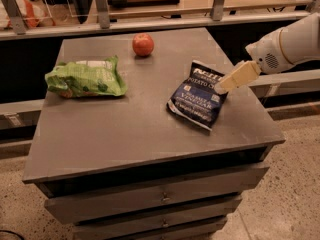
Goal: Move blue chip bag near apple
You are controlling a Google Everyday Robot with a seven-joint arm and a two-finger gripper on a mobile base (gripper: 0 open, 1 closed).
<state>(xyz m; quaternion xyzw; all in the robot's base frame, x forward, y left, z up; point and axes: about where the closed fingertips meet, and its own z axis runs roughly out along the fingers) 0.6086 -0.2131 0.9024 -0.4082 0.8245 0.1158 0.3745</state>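
Hand [220, 88] beside blue chip bag [196, 102] — navy, crinkled, white-lettered.

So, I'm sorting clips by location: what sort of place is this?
Probably an indoor office or lab test area: a grey drawer cabinet, a speckled hard floor and a railing behind. The gripper is at the upper right edge of the blue chip bag on the cabinet.

1. The blue chip bag [196, 103] carries white lettering; "POTATO" reads near its top, "VINEGAR" lower down; the brand line above is too unclear to read.
2. The gripper [220, 88] lies over the bag's upper right corner, covering the lettering's end.
3. The green chip bag [85, 79] shows a pale patch; its print is illegible.
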